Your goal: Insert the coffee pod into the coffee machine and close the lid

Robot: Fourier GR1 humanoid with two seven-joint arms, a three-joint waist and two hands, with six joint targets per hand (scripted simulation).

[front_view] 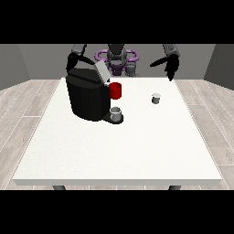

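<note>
On the table [114,155], toward its left edge, the coffee machine [87,96] stands with its lid [101,71] raised and a cup [116,113] at its base. The coffee pod [156,98] sits nearer the far right corner, untouched. Beyond it hangs the hand at the view's right [171,67], fingers relaxed and pointing down; it should reach toward the camera and a little left to the pod. The hand at the view's left [72,61] hovers behind the machine; its fingers I cannot tell.

Coffee pod [156,98] right of coffee machine [87,97]

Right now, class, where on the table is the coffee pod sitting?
In the front view the coffee pod stands alone on the white table, right of centre, to the right of the black coffee machine and nearer the camera than the hand at the view's right.
</note>
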